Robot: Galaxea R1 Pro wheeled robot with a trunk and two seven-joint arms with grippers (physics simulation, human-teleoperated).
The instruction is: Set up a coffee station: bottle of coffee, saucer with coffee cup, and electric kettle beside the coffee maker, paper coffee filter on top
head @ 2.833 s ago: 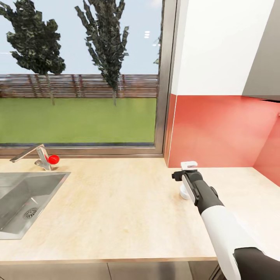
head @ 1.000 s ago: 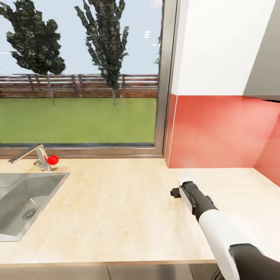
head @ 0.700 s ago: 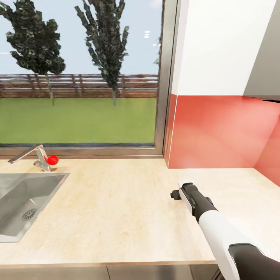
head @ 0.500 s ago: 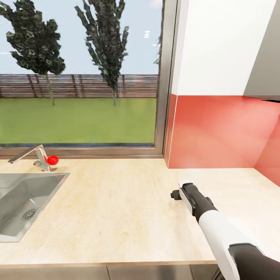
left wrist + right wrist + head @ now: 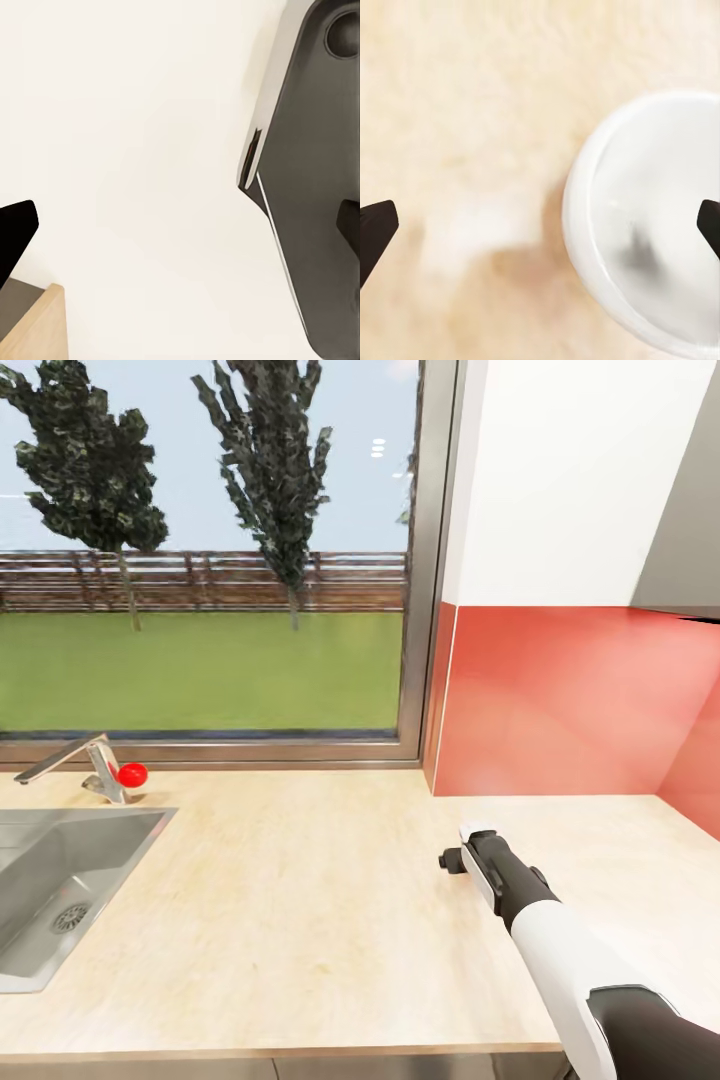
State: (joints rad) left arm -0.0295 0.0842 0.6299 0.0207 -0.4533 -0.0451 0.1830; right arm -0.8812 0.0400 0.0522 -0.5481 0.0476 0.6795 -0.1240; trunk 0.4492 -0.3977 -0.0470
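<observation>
Saucer point(image 5: 656, 225), round, white, glossy, on countertop point(image 5: 472, 112)

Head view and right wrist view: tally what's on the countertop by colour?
White: 1, round dish, cup or saucer unclear
Steel: 2, sink, faucet
Red: 1, knob
Total: 4

No readable text, label, brand, number or sign appears in any view. The kitchen countertop point(image 5: 300, 900), the red wall panel point(image 5: 570, 700), the white wall above it and the sink point(image 5: 60, 890) at the counter's left edge are all plain, unmarked surfaces.
</observation>
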